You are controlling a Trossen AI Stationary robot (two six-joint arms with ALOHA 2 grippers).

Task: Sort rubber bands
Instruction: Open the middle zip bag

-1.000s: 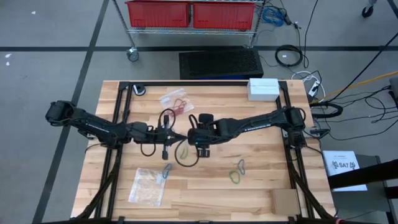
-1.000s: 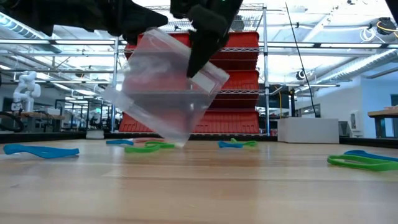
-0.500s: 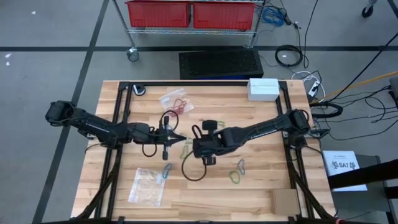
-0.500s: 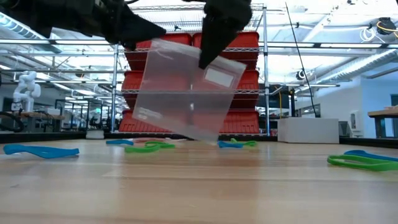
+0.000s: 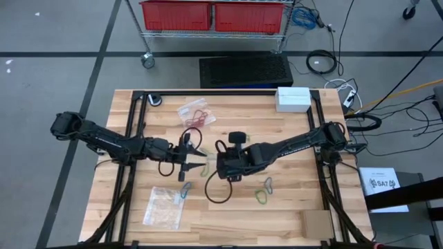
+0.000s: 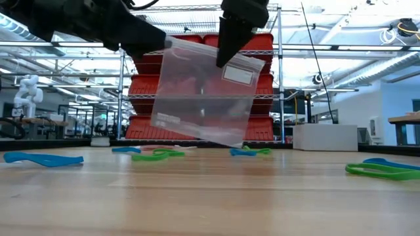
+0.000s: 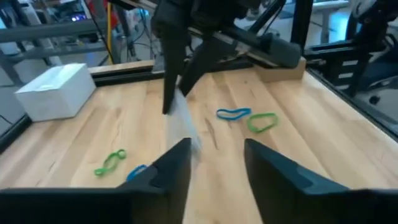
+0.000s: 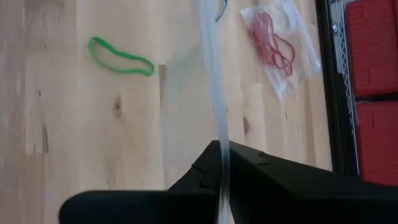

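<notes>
Above mid-table, clear bag (image 6: 200, 98) in the clenched right tool (image 8: 219, 163) (left tool (image 7: 214, 163) released)

1. I see a pale wood table (image 5: 291, 207), planked, with a smooth matt finish.
2. The bag (image 6: 203, 98) looks like clear glossy plastic film.
3. The rubber bands (image 6: 384, 170) look smooth and slightly shiny.
4. My gripper fingers (image 7: 273, 171) look like matt black plastic.

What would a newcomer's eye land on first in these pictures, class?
A clear plastic bag hangs in the air above the table's middle, pinched at its top edge by the right gripper; the left gripper stands open beside it. Green and blue rubber bands lie scattered on the wooden table.
</notes>
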